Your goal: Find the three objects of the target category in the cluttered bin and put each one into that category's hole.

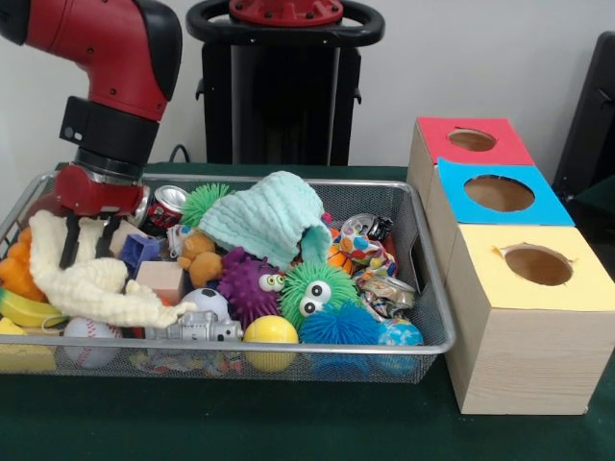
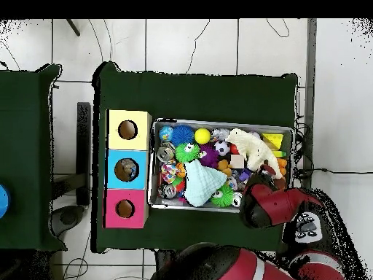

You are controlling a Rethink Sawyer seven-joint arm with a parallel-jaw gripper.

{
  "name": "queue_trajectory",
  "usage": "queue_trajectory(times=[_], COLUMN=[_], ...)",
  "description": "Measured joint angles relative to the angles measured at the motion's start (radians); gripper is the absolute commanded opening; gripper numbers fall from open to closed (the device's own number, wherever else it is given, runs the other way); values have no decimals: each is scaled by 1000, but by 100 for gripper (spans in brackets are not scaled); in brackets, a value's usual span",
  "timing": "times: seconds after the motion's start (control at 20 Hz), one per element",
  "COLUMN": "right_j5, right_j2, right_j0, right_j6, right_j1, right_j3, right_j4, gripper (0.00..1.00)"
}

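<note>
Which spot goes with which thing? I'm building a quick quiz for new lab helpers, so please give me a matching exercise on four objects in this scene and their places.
Things:
1. mint cloth
2. yellow ball
3. red-topped box
4. cream cloth

Places:
A. at the bin's front wall in the front view
B. directly under the end effector
C. farthest from the front camera in the row of boxes
D. draped over toys at the bin's middle

Pairs: 1-D, 2-A, 3-C, 4-B
</note>
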Motion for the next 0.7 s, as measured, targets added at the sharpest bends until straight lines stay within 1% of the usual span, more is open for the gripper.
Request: queue_trajectory(times=[0.2,0.25,0.7], right_j5=[0,0,0], right_j2=[3,4,14], right_j0=[-1,-1,-10], right_j6=[0,0,0], right_j1=[7,7,7], right_j3=[-7,-8,-9], right_j4=[0,0,0], gripper=[100,0,0])
